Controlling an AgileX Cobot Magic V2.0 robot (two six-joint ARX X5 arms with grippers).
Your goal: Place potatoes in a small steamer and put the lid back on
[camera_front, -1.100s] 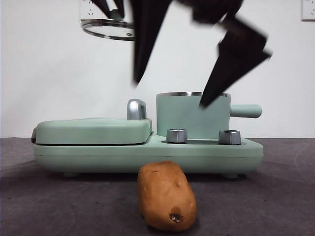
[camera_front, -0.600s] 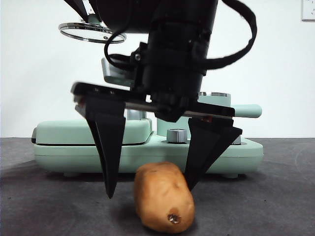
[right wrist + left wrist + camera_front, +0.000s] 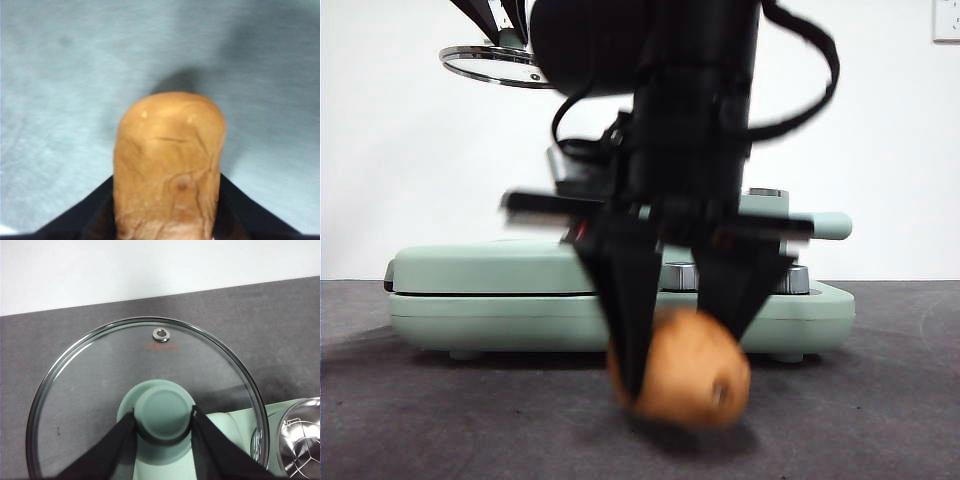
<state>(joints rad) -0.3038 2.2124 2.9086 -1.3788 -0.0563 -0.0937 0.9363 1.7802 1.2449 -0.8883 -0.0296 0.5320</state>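
My right gripper (image 3: 682, 355) has come down in front of the appliance and is shut on the orange-brown potato (image 3: 685, 370), which hangs blurred just above the table. In the right wrist view the potato (image 3: 170, 160) fills the gap between the jaws of the gripper (image 3: 167, 179). My left gripper (image 3: 162, 417) is shut on the mint-green knob of the glass lid (image 3: 90, 390) and holds it high at the upper left in the front view (image 3: 490, 62). The small steamer (image 3: 770, 208) stands behind the right arm, mostly hidden. Its steel inside shows in the left wrist view (image 3: 300, 440).
The steamer sits on a mint-green appliance base (image 3: 470, 310) with a flat griddle cover (image 3: 490, 265) on its left half and steel knobs (image 3: 790, 278) in front. The table is dark grey, with a white wall behind.
The right gripper came down around the lying potato, closed on it and raised it a little off the table. The left gripper moved the lid slightly left, then held still.
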